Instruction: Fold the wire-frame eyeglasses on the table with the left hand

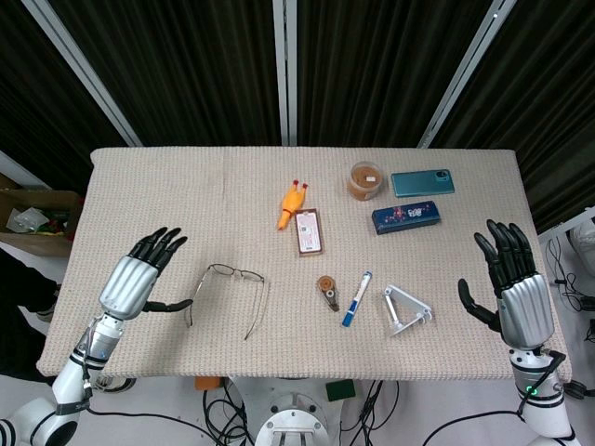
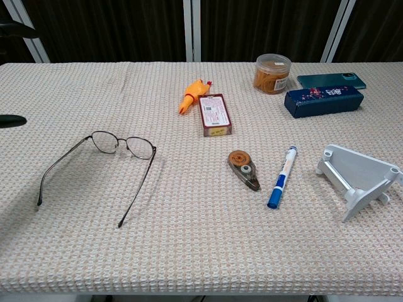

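Observation:
The wire-frame eyeglasses [image 1: 223,272] lie on the beige woven table cloth left of centre, lenses away from me and both temples swung open toward the front edge; the chest view shows them [image 2: 140,148] the same way. My left hand [image 1: 139,279] hovers just left of them, fingers spread and holding nothing, with its thumb tip close to the left temple but not touching it. In the chest view only dark fingertips [image 2: 12,119] of this hand show at the left edge. My right hand [image 1: 513,283] is held up open near the table's right front corner, far from the glasses.
A yellow rubber chicken [image 1: 291,203] and a red card pack [image 1: 309,231] lie behind the glasses. A correction tape [image 1: 327,291], blue marker [image 1: 356,298] and white stand [image 1: 404,308] sit to the right. A jar [image 1: 366,179], phone [image 1: 422,183] and blue case [image 1: 406,216] lie far right.

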